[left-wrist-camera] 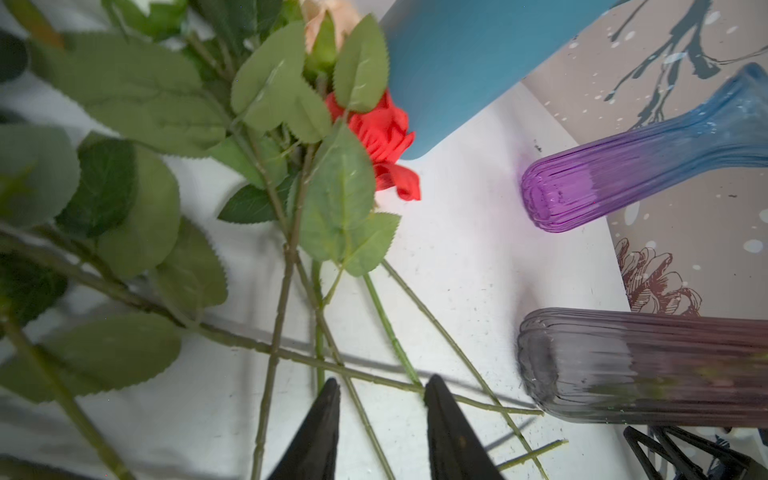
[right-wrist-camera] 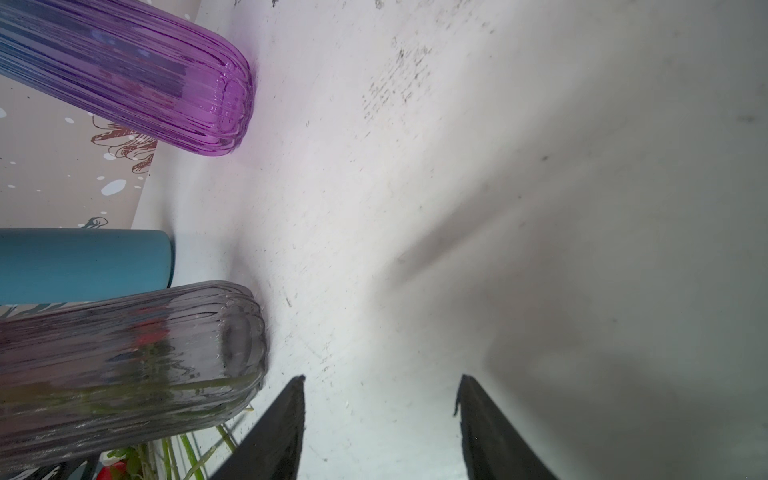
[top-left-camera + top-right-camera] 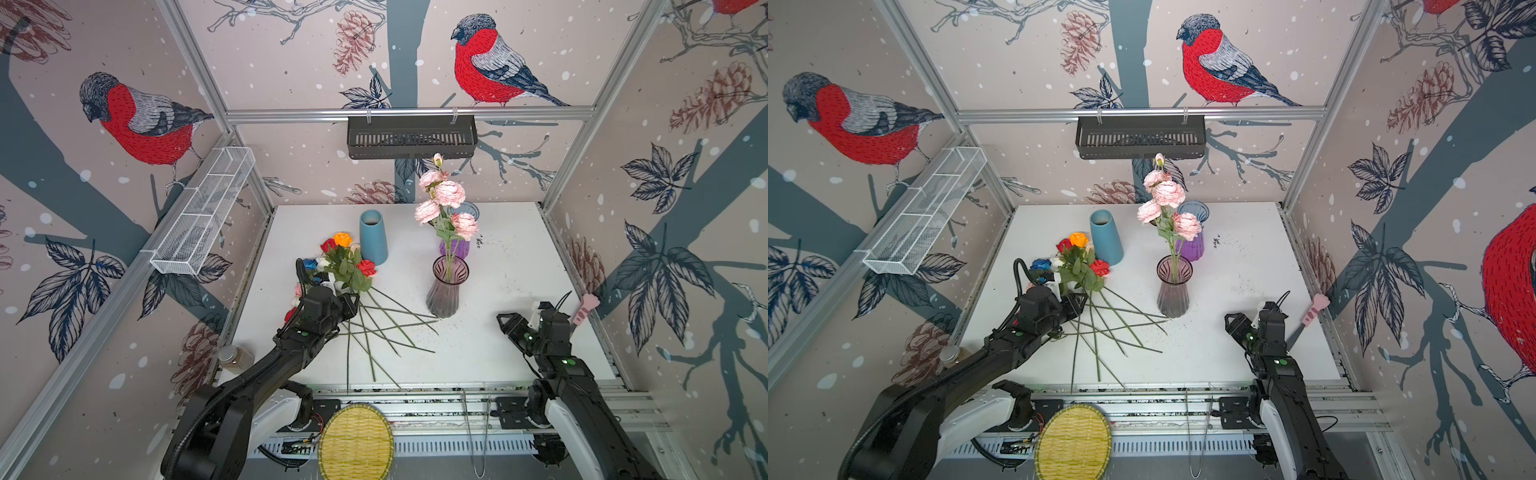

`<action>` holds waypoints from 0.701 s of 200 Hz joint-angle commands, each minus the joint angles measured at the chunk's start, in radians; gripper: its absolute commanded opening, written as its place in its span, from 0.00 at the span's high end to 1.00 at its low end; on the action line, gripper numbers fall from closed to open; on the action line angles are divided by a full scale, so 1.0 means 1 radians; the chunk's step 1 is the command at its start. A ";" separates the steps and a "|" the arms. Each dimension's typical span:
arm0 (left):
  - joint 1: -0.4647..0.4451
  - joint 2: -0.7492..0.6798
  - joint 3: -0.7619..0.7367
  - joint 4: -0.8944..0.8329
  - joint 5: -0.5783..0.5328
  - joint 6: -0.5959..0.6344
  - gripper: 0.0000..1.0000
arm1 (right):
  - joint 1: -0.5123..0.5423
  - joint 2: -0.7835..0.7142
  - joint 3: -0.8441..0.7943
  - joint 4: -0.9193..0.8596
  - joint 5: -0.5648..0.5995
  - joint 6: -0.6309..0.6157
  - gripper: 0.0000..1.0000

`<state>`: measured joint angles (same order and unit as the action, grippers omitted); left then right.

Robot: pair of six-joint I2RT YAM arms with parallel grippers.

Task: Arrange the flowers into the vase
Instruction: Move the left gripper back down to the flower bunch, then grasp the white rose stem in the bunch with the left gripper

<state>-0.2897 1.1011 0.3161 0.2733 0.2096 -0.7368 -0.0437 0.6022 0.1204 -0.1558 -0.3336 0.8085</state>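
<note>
A smoky glass vase (image 3: pixel 446 286) (image 3: pixel 1173 286) stands mid-table and holds a pink carnation spray (image 3: pixel 446 195). The other flowers (image 3: pixel 347 257) lie in a bunch to its left: red, orange, blue and white roses with leaves, their green stems (image 3: pixel 386 328) fanned toward the front. My left gripper (image 3: pixel 353 305) (image 1: pixel 382 386) sits low over the stems beside the leaves. Its jaws stand apart, with one thin stem (image 1: pixel 357 399) running between them and touching neither. My right gripper (image 3: pixel 519 318) (image 2: pixel 380 378) is open over bare table, to the right of the vase (image 2: pixel 124 353).
A blue cone vase (image 3: pixel 372 237) stands behind the roses, and a purple-blue glass vase (image 3: pixel 455 248) behind the smoky one. A pink-handled tool (image 3: pixel 584 309) lies at the right edge. A woven yellow tray (image 3: pixel 355 442) and a jar (image 3: pixel 232 357) are at the front.
</note>
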 commanded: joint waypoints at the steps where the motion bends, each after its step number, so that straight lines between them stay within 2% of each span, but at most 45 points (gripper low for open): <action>1: 0.032 0.065 0.028 0.024 0.085 -0.063 0.66 | -0.002 0.002 -0.001 0.016 -0.007 -0.008 0.41; 23: 0.040 0.138 0.093 -0.064 0.090 -0.046 0.66 | -0.001 0.002 -0.002 0.018 -0.007 -0.008 0.41; 51: 0.043 0.194 0.113 -0.077 0.090 -0.054 0.70 | -0.003 0.002 -0.001 0.017 -0.008 -0.008 0.41; 66: 0.043 0.199 0.121 -0.110 0.059 -0.065 0.74 | -0.003 0.002 -0.001 0.018 -0.010 -0.009 0.41; 87: 0.043 0.194 0.124 -0.141 0.010 -0.085 0.74 | -0.005 0.001 -0.002 0.018 -0.010 -0.008 0.40; 140: 0.043 0.194 0.129 -0.170 -0.018 -0.097 0.73 | -0.008 0.000 -0.004 0.019 -0.015 -0.009 0.40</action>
<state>-0.2485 1.2964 0.4377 0.1310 0.2302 -0.8150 -0.0483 0.6025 0.1177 -0.1555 -0.3397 0.8082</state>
